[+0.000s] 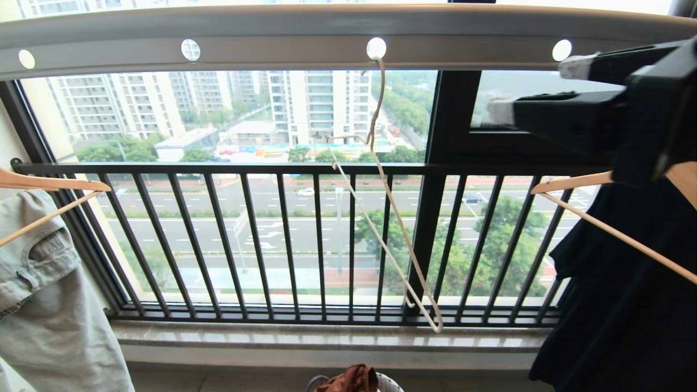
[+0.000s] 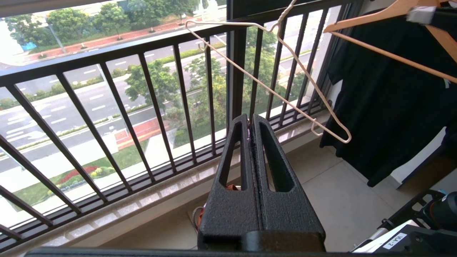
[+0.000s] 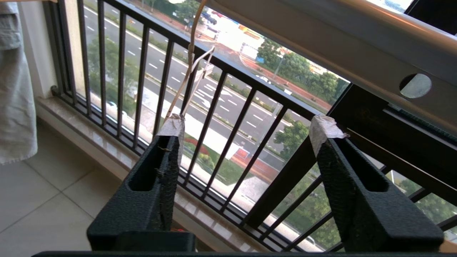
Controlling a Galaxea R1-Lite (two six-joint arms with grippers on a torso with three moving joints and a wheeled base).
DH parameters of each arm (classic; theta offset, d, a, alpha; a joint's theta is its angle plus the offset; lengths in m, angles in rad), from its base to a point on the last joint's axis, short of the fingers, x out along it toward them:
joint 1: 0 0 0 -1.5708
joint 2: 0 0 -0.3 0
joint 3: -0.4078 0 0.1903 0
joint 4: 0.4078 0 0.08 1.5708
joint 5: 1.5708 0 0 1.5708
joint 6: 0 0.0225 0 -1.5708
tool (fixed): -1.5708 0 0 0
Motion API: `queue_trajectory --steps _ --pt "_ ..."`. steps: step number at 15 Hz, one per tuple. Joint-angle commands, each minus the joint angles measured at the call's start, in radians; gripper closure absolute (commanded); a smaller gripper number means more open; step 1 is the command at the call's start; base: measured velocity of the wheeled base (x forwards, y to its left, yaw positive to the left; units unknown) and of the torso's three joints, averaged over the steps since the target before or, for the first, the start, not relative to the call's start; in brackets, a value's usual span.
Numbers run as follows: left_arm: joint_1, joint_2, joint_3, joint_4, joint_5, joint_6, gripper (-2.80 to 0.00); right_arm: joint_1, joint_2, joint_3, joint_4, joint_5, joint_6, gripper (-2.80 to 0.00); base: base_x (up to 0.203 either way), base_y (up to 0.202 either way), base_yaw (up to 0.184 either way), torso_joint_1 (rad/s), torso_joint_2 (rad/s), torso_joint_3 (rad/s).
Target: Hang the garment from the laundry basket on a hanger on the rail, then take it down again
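A: Head view: the cream wire hanger (image 1: pixel 392 218) is seen hooked through one round hole of the silver rail (image 1: pixel 272 46), hanging bare and tilted. Nothing is draped on it.

B: And the rust-brown shorts (image 1: pixel 351 379)?

A: They are found at the lower edge of the picture, bunched in the laundry basket (image 1: pixel 389 384), on the floor below the hanger. Neither gripper is touching them.

B: How are the grippers placed?

A: The right gripper (image 1: pixel 533 90) is raised at the right, near the rail, its taped fingers spread apart with nothing between them. The hanger is seen beyond it in the right wrist view, not held. The left gripper (image 2: pixel 251 125) is held lower, its fingers pressed flat together on nothing, pointed toward the black balcony railing (image 2: pixel 150 107).

B: So what can be said of progress?

A: By the look of it, either the hanging has not begun or the garment has been taken down already; which of these cannot be told. If the former, the shorts are to be lifted, hung and removed.

B: Counts?

A: One wire hanger and four rail holes are counted in the head view. Two wooden hangers are counted: one with a pale denim piece (image 1: pixel 49 305) at the left, one with a black T-shirt (image 1: pixel 626 305) at the right.
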Motion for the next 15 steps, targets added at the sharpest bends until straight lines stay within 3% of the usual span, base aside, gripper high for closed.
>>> queue_trajectory --steps 1,5,6,11,15 --pt "0.001 -0.019 0.021 0.006 0.005 -0.002 0.00 0.000 -0.158 0.078 0.004 0.012 -0.003 0.00 0.000 0.000 0.000 0.000 0.00 0.000" --pt "0.005 -0.100 0.094 0.000 0.011 0.001 0.00 -0.095 -0.305 0.169 0.086 0.011 -0.011 0.00 0.000 0.000 0.000 0.000 0.00 0.000" --pt "0.039 -0.121 0.116 0.000 0.011 -0.002 0.00 -0.127 -0.343 0.237 0.121 0.013 -0.009 0.00 0.000 0.000 0.000 0.000 0.00 0.000" --pt "0.475 -0.275 0.287 -0.006 -0.024 -0.006 0.00 -0.445 -0.547 0.472 0.166 0.029 0.033 0.00 0.000 0.000 0.000 0.000 0.00 0.000" --pt "0.665 -0.421 0.604 -0.199 -0.079 -0.068 0.00 -0.643 -0.734 0.545 0.174 0.031 0.070 0.00 0.000 0.000 0.000 0.000 0.00 0.000"
